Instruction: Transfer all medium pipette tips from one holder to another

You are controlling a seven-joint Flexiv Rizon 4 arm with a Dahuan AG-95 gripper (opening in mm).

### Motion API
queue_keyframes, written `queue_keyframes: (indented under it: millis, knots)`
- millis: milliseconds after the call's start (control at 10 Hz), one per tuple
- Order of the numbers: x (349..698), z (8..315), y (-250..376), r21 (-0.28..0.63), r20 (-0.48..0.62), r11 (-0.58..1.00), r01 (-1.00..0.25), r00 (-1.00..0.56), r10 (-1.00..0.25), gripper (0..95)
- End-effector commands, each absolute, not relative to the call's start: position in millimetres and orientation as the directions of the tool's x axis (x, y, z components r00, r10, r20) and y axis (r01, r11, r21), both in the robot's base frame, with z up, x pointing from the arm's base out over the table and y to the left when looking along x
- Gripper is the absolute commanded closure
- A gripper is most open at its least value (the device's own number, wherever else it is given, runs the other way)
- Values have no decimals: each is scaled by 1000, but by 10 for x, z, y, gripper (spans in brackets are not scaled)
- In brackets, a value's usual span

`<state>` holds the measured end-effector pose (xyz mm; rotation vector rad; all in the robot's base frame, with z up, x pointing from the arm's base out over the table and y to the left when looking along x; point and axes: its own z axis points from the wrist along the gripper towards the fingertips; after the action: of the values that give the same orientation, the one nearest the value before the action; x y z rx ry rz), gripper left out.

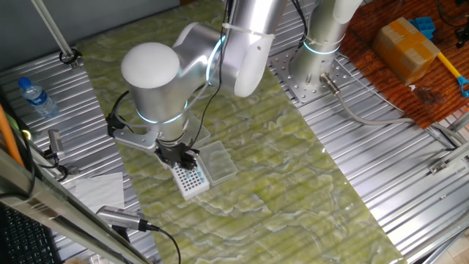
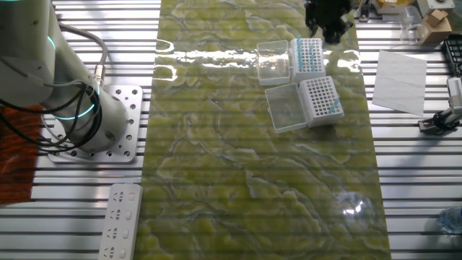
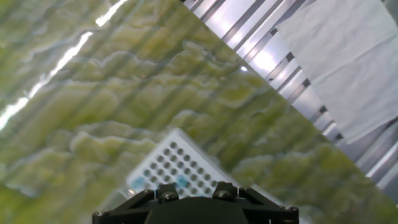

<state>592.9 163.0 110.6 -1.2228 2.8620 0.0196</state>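
My gripper, hovering over the far rack, is parted, so misalignment could jam a tip.

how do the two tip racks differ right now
The far rack sits right below the hand; the near rack stands apart from it. The far rack shows blue tips scattered across its grid; the near rack shows them bunched at one corner, with the rest bare holes. Both are white, each with a clear open lid beside it.
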Motion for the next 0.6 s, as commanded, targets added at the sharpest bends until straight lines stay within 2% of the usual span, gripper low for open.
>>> queue_keyframes:
  millis: [100, 400, 600]
  knots:
    - [6168, 1068, 1238, 2, -22, 648, -761, -648, -761, 760]
    - [6354, 1003, 925, -3, 1, 639, -769, -639, -769, 760]
    - [6354, 961, 845, -16, 12, 631, -776, -631, -776, 760]
